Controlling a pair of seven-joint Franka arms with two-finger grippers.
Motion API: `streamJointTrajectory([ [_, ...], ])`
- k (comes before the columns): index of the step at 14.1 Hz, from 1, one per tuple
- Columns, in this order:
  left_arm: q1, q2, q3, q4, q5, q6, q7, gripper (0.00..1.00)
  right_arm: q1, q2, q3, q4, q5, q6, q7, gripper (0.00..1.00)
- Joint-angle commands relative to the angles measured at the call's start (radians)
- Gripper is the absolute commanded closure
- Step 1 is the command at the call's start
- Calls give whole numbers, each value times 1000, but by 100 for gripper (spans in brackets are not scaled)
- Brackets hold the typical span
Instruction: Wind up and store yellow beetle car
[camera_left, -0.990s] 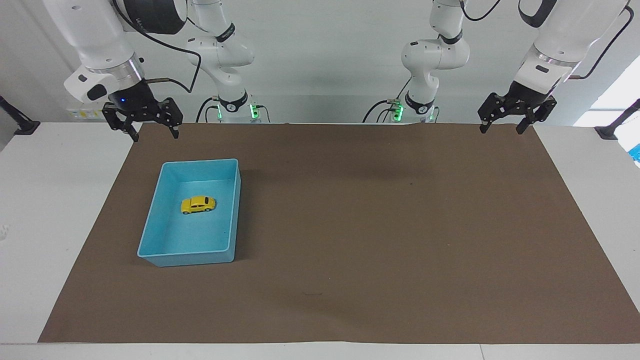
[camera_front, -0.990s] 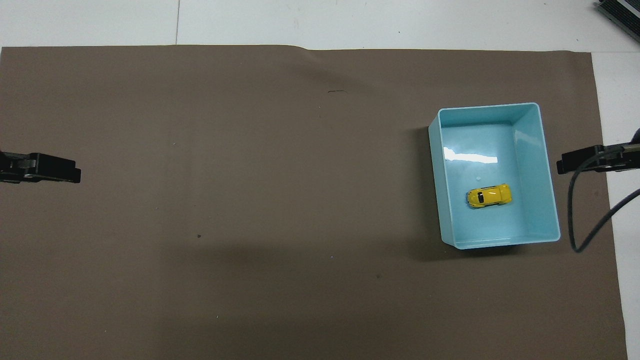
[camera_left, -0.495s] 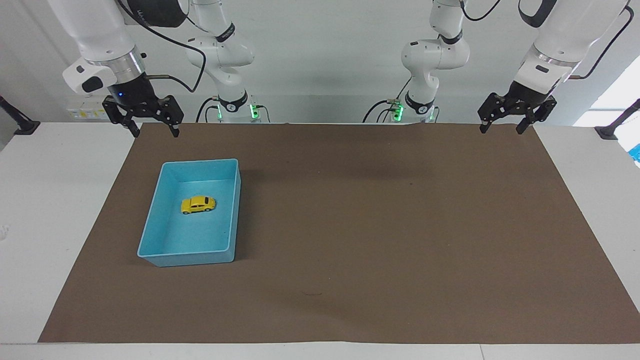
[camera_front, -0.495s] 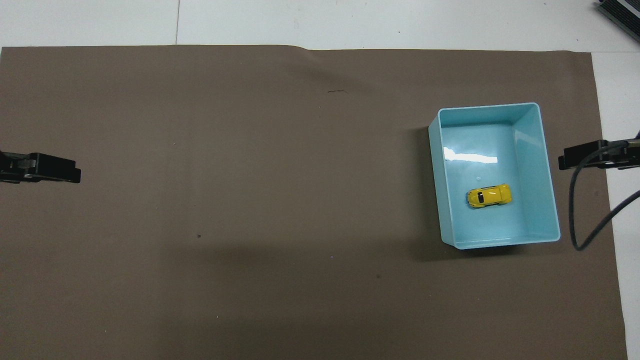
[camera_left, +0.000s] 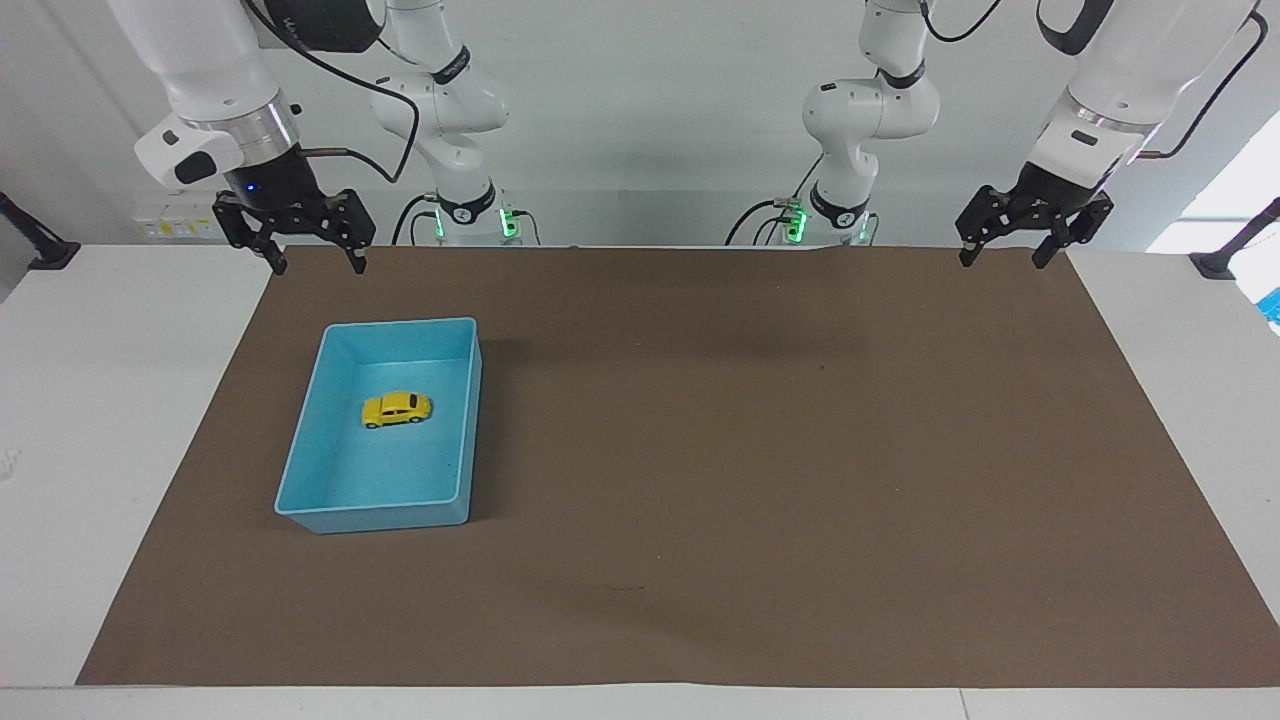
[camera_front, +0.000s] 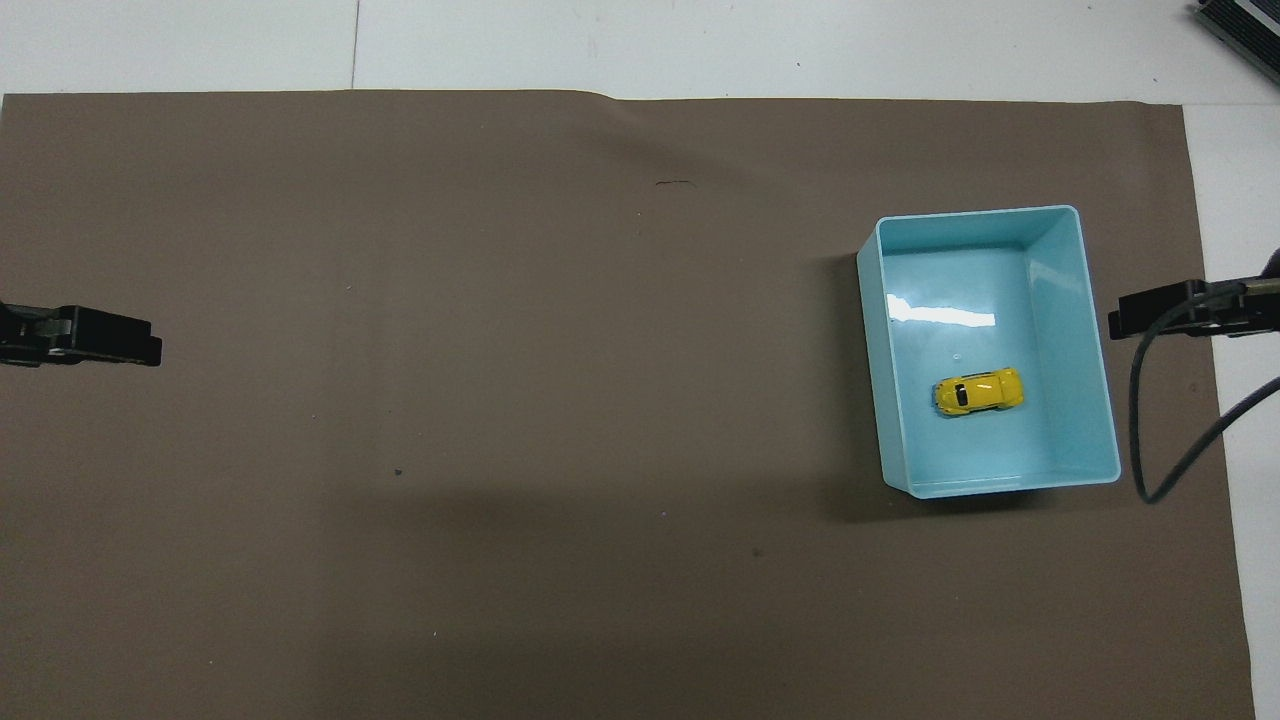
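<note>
The yellow beetle car (camera_left: 396, 409) is seen on its wheels inside the blue tray (camera_left: 300, 455), roughly mid-floor, slightly nearer the robots than the tray's centre, clear of all four walls. Nothing is touching it. The tray is set on the brown mat (camera_left: 760, 450) toward the right arm's end of the surface.

Change noted over the last second: the right claw (camera_left: 318, 262) has been shifted only slightly, and is still held up in the air over the mat edge beside the tray. Its jaws are spread wide and nothing is held. The car and tray are unmoved.

The left claw (camera_left: 1003, 256) is parked near the middle of the mat's side at the left arm's end, well apart from the tray, jaws open and empty; that arm is waiting.

Judgement: the car is already lying in the tray, so the storing looks done or the cycle is at its very start; whether the spring has been wound cannot be told. The right arm's drift is read as either a retreat or an approach setup.
</note>
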Motion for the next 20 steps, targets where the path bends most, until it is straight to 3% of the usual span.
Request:
streamJointTrajectory([
  [1, 9, -8, -1, -4, -16, -12, 6, 0, 3, 14, 0, 22, 6, -12, 23, 0],
  [20, 9, -8, -2, -4, -16, -12, 6, 0, -3, 7, -3, 19, 24, -8, 20, 0],
])
